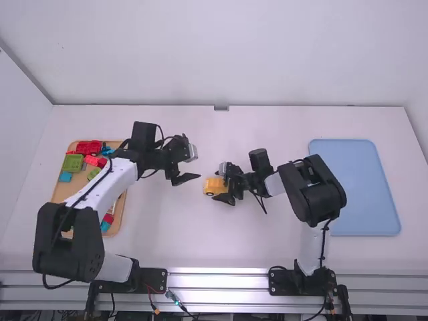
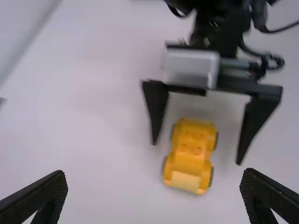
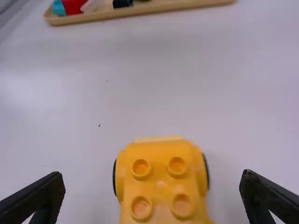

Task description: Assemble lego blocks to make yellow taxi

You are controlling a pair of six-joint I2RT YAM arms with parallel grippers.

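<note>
Both the right gripper [image 3: 152, 175] and the left gripper [image 2: 153, 175] have their fingers parted. The former brackets the yellow car [image 3: 161, 189], likely to steady it upright on the worktop [image 1: 200, 234], studs [image 3: 141, 168] bare for building; the latter hangs clear, perhaps leaving room.

No readable text, label, brand, number or sign on anything in the 3 views.

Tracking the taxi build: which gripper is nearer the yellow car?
The right gripper, its open fingers on either side of the yellow car; the left gripper hangs farther off.
</note>
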